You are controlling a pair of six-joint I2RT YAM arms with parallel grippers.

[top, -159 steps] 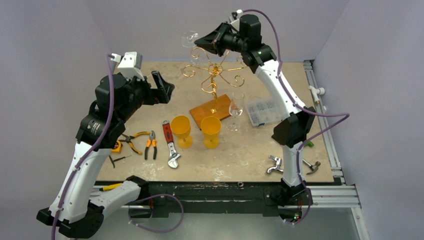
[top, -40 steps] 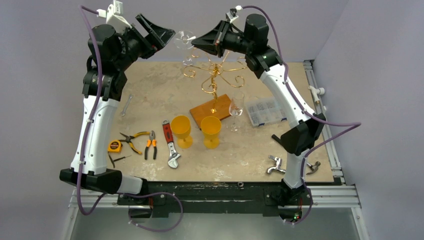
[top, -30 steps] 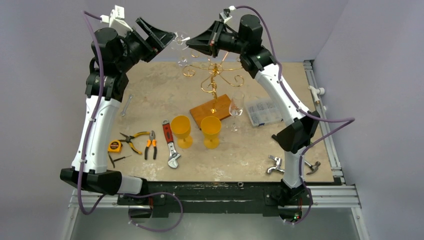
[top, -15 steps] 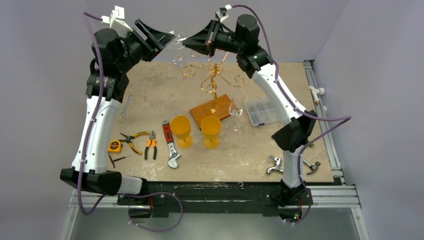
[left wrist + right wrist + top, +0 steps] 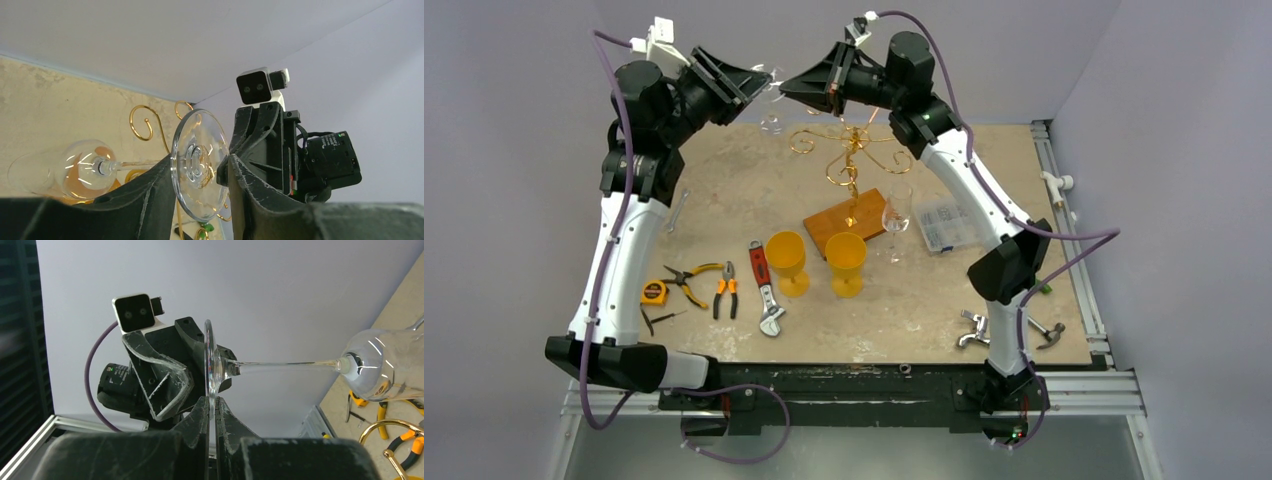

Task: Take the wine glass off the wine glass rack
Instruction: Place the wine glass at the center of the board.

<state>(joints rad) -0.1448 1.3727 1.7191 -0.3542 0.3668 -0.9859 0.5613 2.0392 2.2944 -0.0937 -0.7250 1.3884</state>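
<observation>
Right wrist view: my right end effector (image 5: 212, 412) is clenched on the rim of the foot of the wine glass (image 5: 382, 365), whose stem lies level. From the left wrist, my left end effector (image 5: 200, 165) is closing, fingers either side of that foot; whether they touch it I cannot tell. Seen from above, the glass hangs high over the bench (image 5: 724, 200), just left of the wine glass rack (image 5: 852, 165) and apart from its top curls.

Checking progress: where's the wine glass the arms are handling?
Top view, upper left: wine glass midair between left gripper and right gripper, up-left of the wine glass rack.
</observation>
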